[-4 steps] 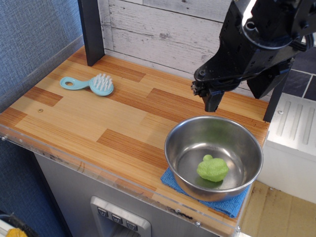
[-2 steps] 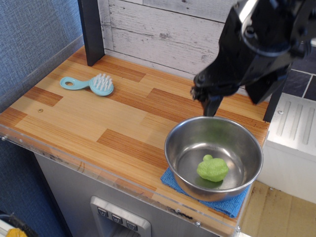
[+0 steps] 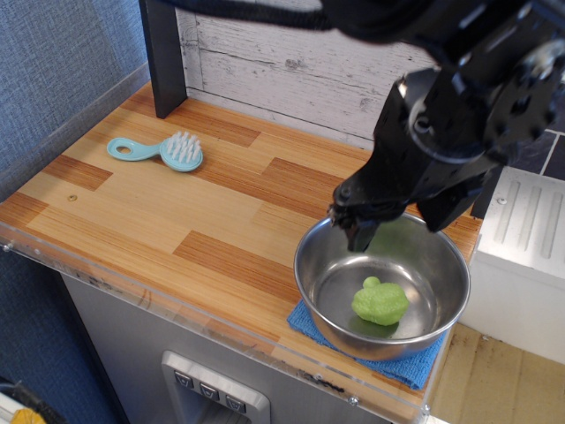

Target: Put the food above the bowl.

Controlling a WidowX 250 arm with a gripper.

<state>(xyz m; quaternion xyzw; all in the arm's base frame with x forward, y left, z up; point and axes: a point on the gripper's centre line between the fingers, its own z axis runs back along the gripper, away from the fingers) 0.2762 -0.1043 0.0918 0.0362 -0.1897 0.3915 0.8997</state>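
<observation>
The lime-green lumpy food piece (image 3: 380,301) lies inside the shiny steel bowl (image 3: 313,279), near its centre. The bowl stands on a blue cloth at the front right of the wooden counter. My black gripper (image 3: 357,231) hangs over the bowl's back left rim, above and behind the food and apart from it. Its fingertips (image 3: 361,237) look well apart with nothing between them, but the bulky black arm hides much of the jaws.
A light-blue brush (image 3: 161,151) lies at the back left of the counter. A black post (image 3: 163,55) stands at the back left against a white plank wall. The blue cloth (image 3: 415,367) pokes out under the bowl near the front edge.
My gripper has come down and forward-left, from behind the bowl to over its back left rim. The food and bowl have not moved.
</observation>
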